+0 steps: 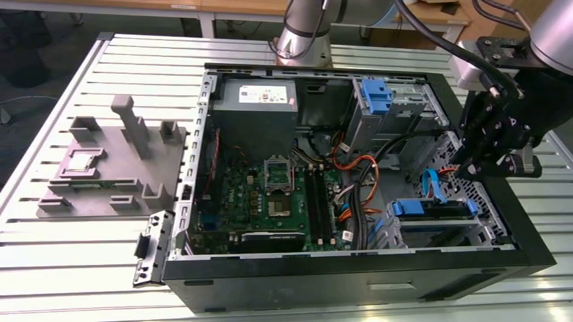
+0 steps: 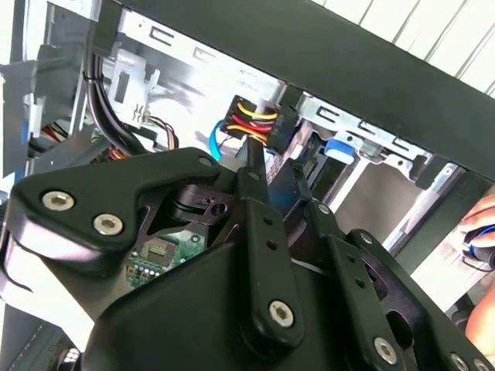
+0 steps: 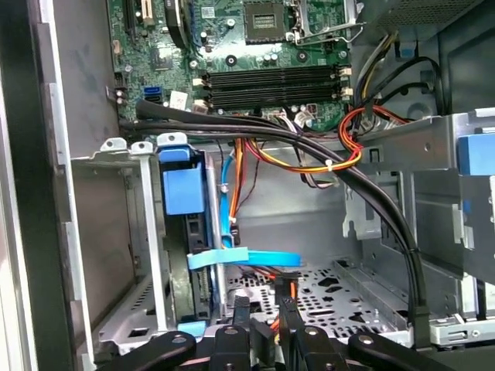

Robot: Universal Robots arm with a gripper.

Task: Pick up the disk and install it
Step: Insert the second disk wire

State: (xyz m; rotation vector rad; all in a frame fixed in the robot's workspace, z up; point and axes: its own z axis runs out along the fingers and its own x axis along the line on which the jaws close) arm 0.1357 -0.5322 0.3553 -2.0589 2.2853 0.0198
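Observation:
The disk (image 1: 431, 209) stands on edge in the lower drive cage of the open computer case, with blue carrier rails around it. In the first wrist view the disk (image 3: 188, 255) sits in the cage slot with its blue tab toward the motherboard. My gripper (image 1: 467, 171) hangs over the case's edge on the exterior view's right, above and beside that cage. In both wrist views its fingers (image 3: 241, 309) stand close together. A black power connector (image 2: 257, 122) with red, yellow and black wires sits at the tips of my gripper (image 2: 274, 166).
A blue data cable (image 3: 241, 259) and black cable bundles (image 3: 363, 193) cross the bay next to the cage. A bare blue bracket (image 1: 376, 94) sits in the upper bay, near the grey power supply (image 1: 257, 97). A grey fixture (image 1: 112, 161) lies on the slatted table.

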